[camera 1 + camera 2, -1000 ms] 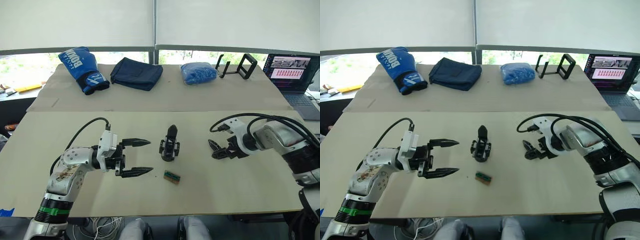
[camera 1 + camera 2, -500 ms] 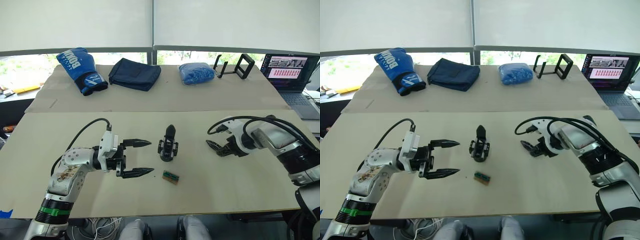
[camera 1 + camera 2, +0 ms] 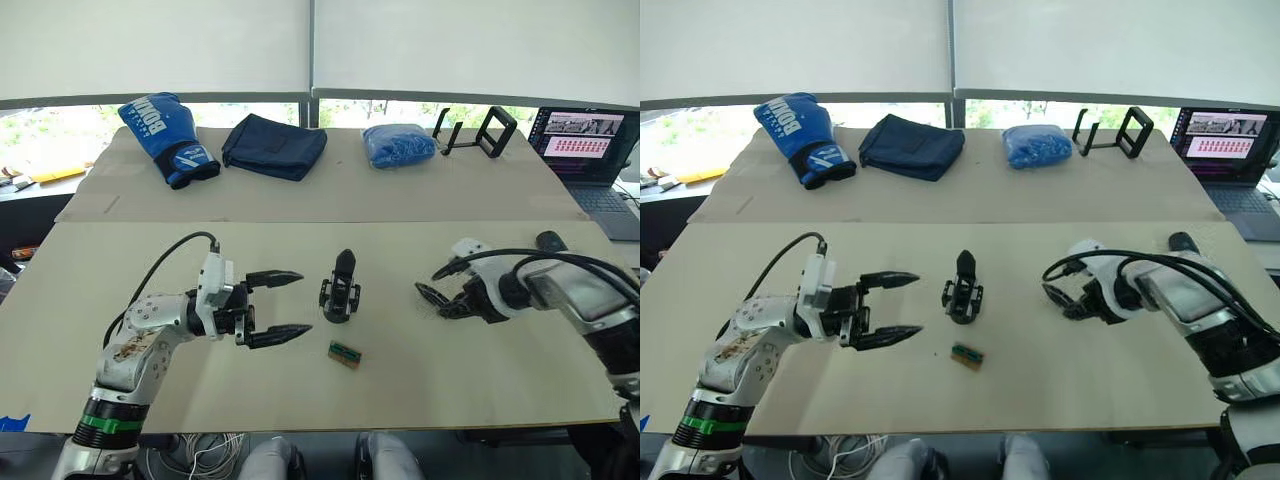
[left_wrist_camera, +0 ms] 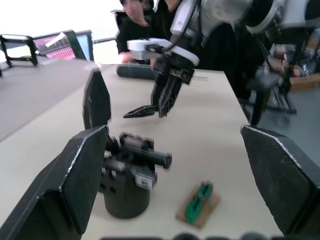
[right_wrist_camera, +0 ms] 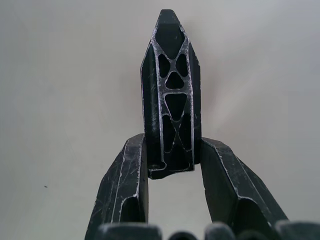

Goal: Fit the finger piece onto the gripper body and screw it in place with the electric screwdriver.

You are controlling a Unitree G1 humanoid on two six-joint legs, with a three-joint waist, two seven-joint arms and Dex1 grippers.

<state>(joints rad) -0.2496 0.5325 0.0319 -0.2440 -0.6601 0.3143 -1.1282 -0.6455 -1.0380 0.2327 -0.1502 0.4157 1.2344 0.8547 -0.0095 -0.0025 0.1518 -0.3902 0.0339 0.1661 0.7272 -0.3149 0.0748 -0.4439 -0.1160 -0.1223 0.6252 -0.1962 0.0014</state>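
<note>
The finger piece [image 5: 170,95] sits clamped between the two black fingers of the right gripper [image 3: 440,302], its pointed tip sticking out past the fingertips [image 5: 131,165] and its webbed, ribbed face turned to the wrist camera; the gripper holds it low over the table [image 3: 500,380], toward the right edge of the near board. The gripper body [image 3: 340,290] stands upright on its round base near the middle of that board, its own pointed black finger rising from the linkages, well apart from the held piece and from both arms. The left gripper [image 3: 272,305] hangs just left of the gripper body with its jaws spread wide and nothing between them, fingers aimed at the assembly. A small green-and-brown block [image 3: 344,354] lies flat on the table just nearer the front edge than the gripper body, apart from it. In the left wrist view, the electric screwdriver [image 4: 137,71] lies on its side toward the table's right edge, beyond the right gripper. Along the far edge of the rear board lie a blue boxing glove [image 3: 165,137], a folded dark cloth [image 3: 274,146], a blue bundle [image 3: 398,144] and a black stand [image 3: 478,132]. A laptop [image 3: 592,150] sits open beyond the far right corner.
</note>
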